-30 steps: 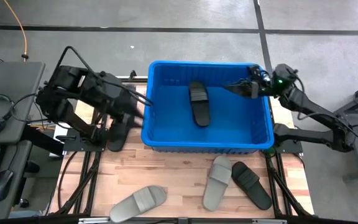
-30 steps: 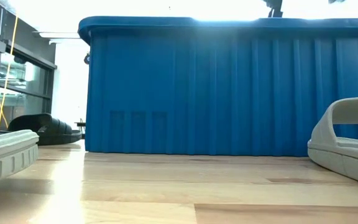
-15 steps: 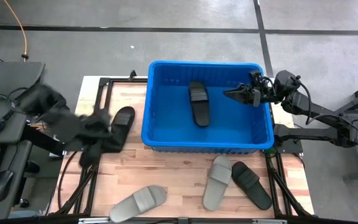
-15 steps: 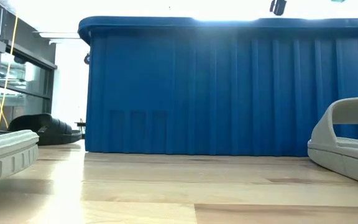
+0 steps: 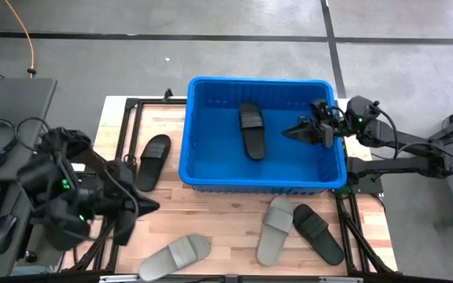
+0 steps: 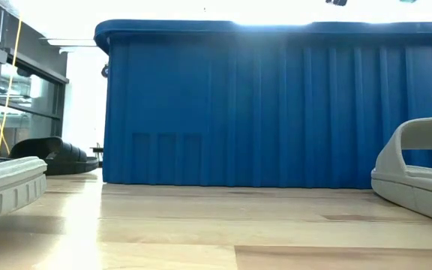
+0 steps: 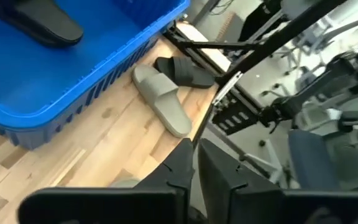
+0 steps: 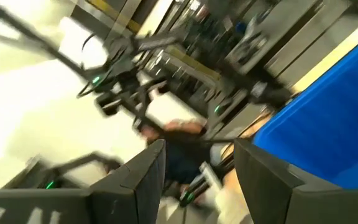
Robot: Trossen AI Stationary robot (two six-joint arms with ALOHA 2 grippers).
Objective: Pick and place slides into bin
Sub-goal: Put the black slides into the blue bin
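The left tool [image 5: 144, 207] has swung from the black slide [image 5: 152, 161] toward the bench's front, closed and empty. The right tool [image 5: 296, 132] hangs open above the bin [image 5: 263, 182], in which one black slide [image 5: 251, 130] lies. No writing is readable.

One slide [image 5: 252, 130] in the bin [image 5: 197, 169], one [image 5: 152, 161] left of it, three [image 5: 275, 230] in front
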